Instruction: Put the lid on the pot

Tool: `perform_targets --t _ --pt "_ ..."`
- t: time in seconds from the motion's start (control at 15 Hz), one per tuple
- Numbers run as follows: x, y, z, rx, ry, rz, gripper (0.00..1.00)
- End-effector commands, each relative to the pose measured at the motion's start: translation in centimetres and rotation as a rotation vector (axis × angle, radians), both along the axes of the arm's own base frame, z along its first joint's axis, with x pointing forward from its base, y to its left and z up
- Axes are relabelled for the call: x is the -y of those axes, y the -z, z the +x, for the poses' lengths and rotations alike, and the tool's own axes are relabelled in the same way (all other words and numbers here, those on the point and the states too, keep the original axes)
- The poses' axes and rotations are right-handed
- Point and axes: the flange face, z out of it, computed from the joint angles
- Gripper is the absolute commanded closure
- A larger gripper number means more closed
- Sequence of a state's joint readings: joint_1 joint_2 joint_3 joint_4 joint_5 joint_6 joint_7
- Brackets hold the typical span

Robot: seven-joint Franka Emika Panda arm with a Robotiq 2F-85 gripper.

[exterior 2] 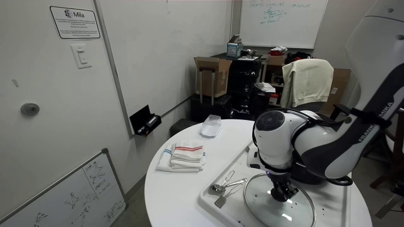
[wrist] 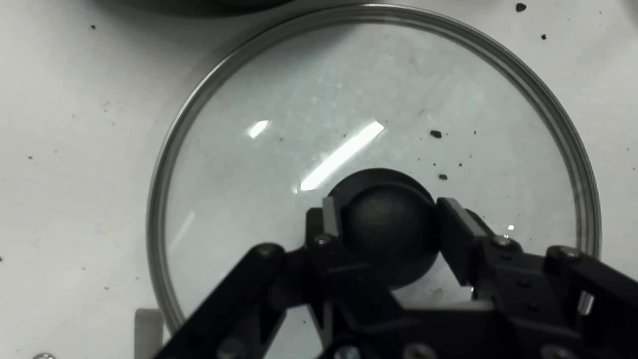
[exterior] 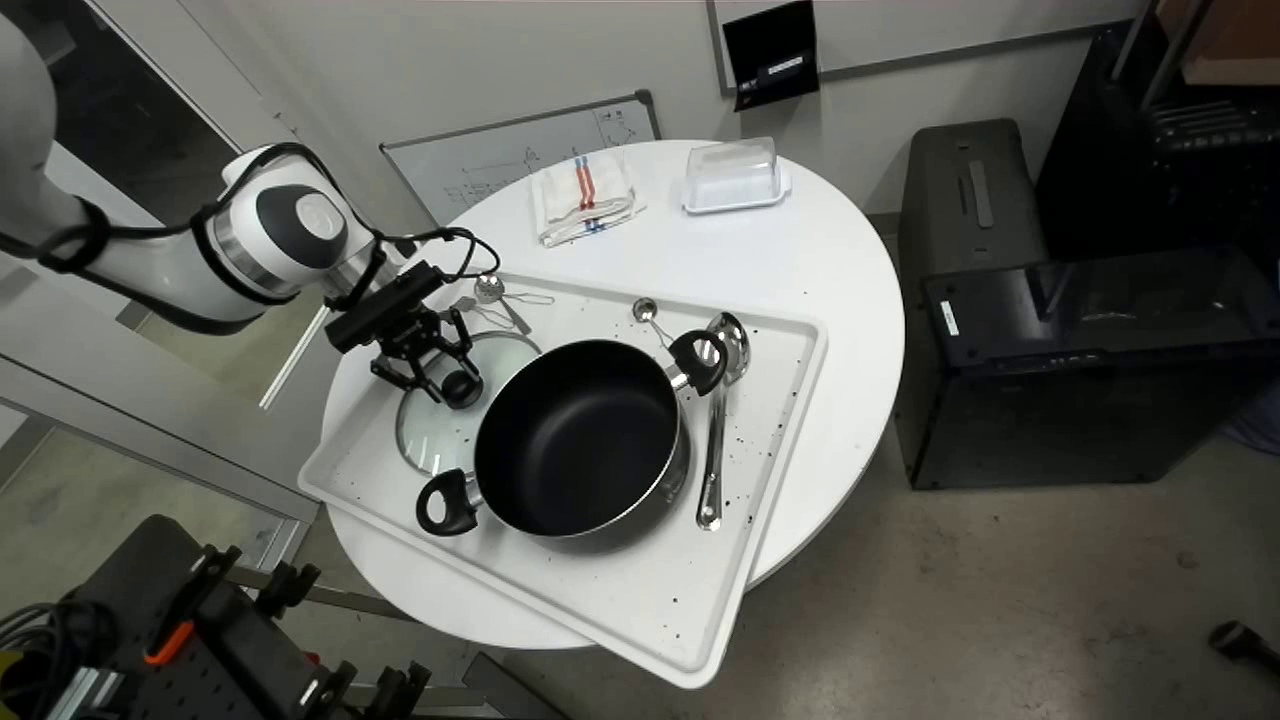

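The lid (exterior: 425, 430) is a round clear glass disc with a thin metal rim. It appears to lie flat on the tray beside the pot; it also shows in an exterior view (exterior 2: 262, 201) and fills the wrist view (wrist: 349, 99). My gripper (exterior: 452, 378) is above the lid's centre, partly closed, its two fingers against opposite sides of the round black knob (wrist: 391, 214). The black pot (exterior: 585, 450) stands uncovered right next to the lid. In an exterior view the arm hides most of the pot (exterior 2: 303, 173); only its dark edge (wrist: 199, 6) shows in the wrist view.
The white tray (exterior: 620, 620) sits on a round white table. A large metal spoon (exterior: 712, 450) lies beyond the pot. Small metal utensils (exterior 2: 221, 189) lie near the lid. Folded towels (exterior 2: 186, 156) and a clear-topped dish (exterior: 735, 175) stand outside the tray.
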State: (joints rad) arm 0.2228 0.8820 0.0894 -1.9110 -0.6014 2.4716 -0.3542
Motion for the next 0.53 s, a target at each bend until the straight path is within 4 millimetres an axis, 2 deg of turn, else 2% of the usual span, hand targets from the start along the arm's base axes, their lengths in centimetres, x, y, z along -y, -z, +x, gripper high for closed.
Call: perform_targets --t 0.0,0.27,0.47 --pt "-0.1 -2.0 -0.6 0.013 -0.050 -0.017 0.75" --pt "-0.5 -3.8 -1.3 0.027 -0.076 -0.019 0.75" --pt "-0.9 -5.9 -2.0 0.039 -0.096 -0.015 0.75"
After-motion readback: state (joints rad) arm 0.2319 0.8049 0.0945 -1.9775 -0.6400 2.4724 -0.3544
